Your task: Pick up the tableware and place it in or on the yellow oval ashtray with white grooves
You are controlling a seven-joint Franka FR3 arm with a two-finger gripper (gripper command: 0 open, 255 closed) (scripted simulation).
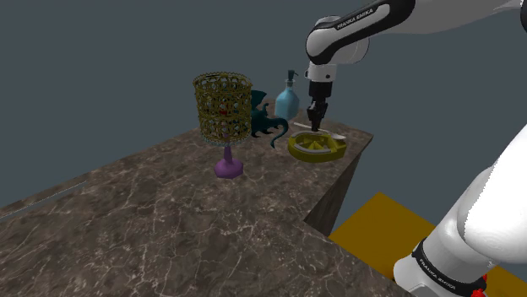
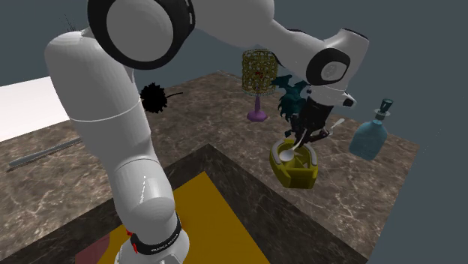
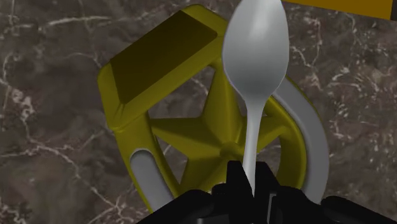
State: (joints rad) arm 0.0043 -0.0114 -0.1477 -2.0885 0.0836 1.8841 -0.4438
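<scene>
While the gripper (image 3: 253, 183) clasps the spoon (image 3: 256, 57) over the ashtray (image 3: 165, 60), placing is underway; next, lower and release.

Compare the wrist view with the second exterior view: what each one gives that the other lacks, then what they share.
Wrist view: the ashtray seen from straight above with its star-shaped ribs, and the gripper shut on the handle of the spoon.
Second exterior view: the white arm, a blue bottle, a teal figure, a gold lattice cup on a purple foot, a black brush.
Both: the white spoon held over the yellow ashtray on the dark marbled counter.
</scene>
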